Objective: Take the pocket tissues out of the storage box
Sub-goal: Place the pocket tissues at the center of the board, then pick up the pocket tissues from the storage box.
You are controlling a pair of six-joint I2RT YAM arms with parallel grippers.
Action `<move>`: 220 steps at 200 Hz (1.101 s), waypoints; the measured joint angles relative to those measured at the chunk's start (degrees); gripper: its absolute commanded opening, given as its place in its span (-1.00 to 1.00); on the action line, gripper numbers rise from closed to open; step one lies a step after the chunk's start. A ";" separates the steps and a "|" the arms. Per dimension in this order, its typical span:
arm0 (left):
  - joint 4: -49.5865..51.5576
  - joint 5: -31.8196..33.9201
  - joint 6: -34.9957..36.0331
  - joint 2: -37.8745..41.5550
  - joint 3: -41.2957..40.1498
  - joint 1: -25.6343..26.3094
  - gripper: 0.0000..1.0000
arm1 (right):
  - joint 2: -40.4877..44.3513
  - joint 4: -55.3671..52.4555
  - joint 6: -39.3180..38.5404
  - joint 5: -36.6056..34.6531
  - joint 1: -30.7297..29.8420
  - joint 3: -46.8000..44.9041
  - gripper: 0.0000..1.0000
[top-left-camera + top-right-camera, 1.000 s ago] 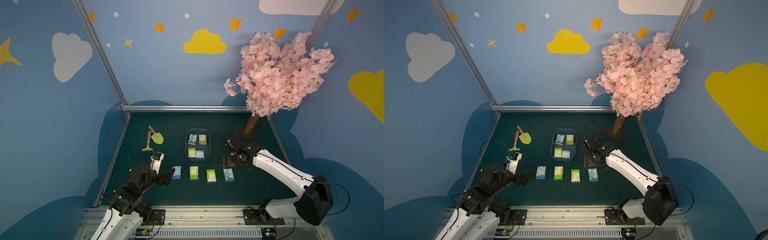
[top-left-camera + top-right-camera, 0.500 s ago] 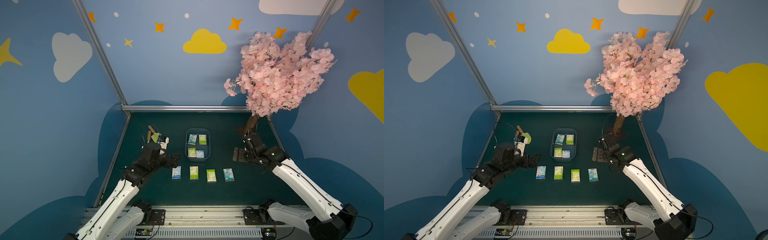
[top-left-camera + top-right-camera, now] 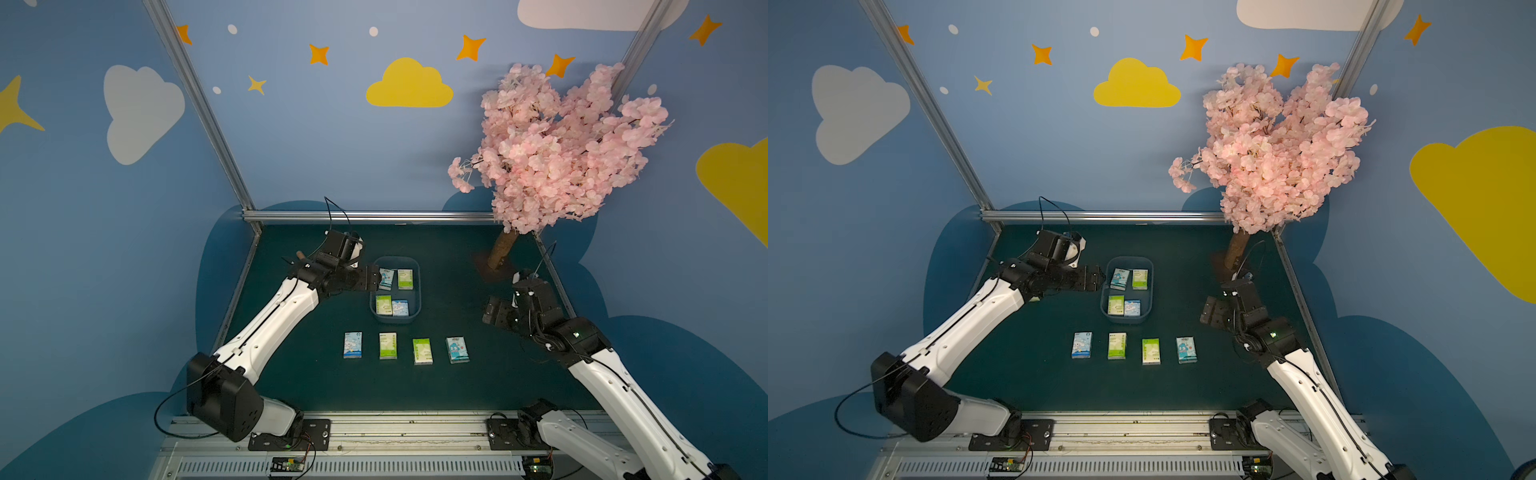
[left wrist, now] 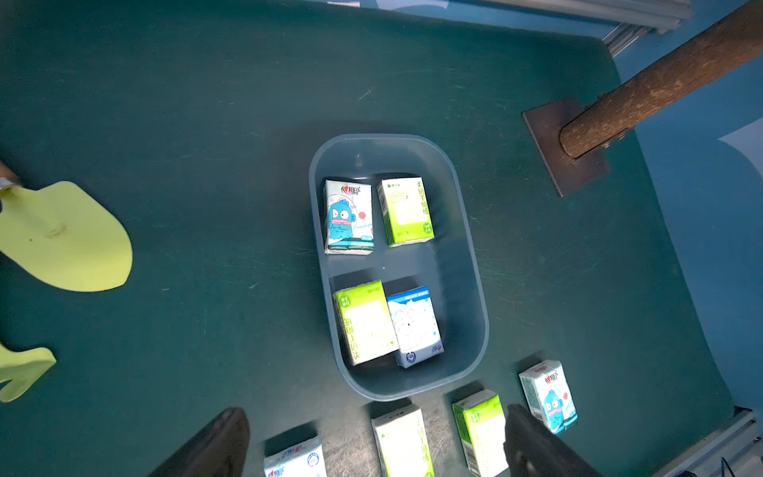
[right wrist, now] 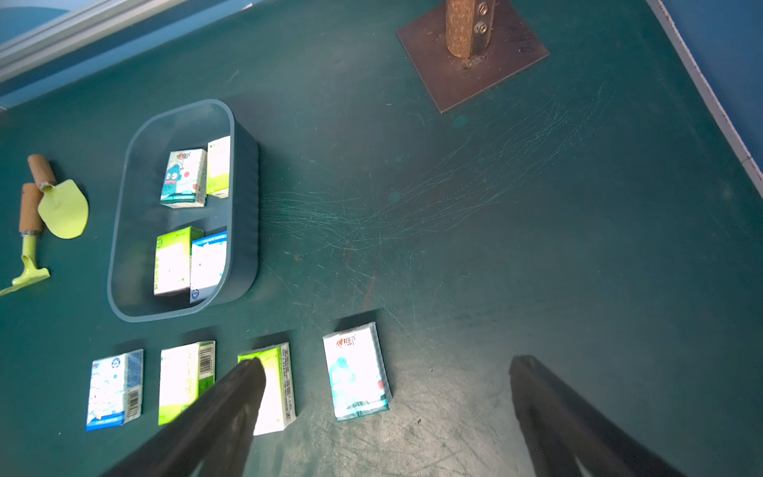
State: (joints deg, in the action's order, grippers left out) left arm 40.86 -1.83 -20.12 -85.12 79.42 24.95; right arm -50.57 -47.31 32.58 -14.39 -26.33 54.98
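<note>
The grey-blue storage box (image 3: pixel 395 320) (image 3: pixel 1126 319) sits mid-table. It holds two blue-white and two lime green pocket tissues, among them a cartoon pack (image 3: pixel 386 278) (image 4: pixel 349 217) and a green one (image 3: pixel 384 305) (image 4: pixel 365 322). More packs lie in a row in front of the box, from a blue one (image 3: pixel 353 345) to another blue one (image 3: pixel 457 350) (image 5: pixel 357 371). My left gripper (image 3: pixel 372 277) (image 3: pixel 1094 278) (image 4: pixel 375 429) hovers open and empty at the box's left rim. To the right of the row, my right gripper (image 3: pixel 492 309) (image 3: pixel 1210 311) (image 5: pixel 386 371) is open and empty.
A lime green trowel (image 4: pixel 66 239) (image 5: pixel 64 208) and a small rake (image 5: pixel 29 247) lie left of the box, under my left arm. The pink blossom tree (image 3: pixel 557 149) stands at the back right on a brown base plate (image 5: pixel 472 53). A metal rail (image 3: pixel 374 216) bounds the back.
My left arm has swung from the front left, near the row's leftmost pack, back to the box's left rim. My right gripper has drawn away to the right from the row's right end.
</note>
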 measured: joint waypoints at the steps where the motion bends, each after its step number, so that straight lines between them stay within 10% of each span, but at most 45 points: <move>1: 0.13 0.00 -0.02 -0.22 0.24 0.02 0.87 | 0.04 0.00 -0.02 0.02 0.02 -0.04 0.96; 137: 22.86 8.52 6.01 -43.08 46.23 6.45 0.46 | 1.60 0.15 -0.07 1.60 4.31 -0.37 0.97; 220: 28.70 14.56 7.98 -55.91 58.12 6.19 0.43 | 2.25 0.39 -0.28 2.25 7.04 -0.83 0.97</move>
State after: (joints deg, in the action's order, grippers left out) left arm 69.56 12.73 -12.14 -141.03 137.53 31.14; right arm -48.31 -46.92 32.29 -12.14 -19.29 54.15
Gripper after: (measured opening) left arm 0.716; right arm 0.982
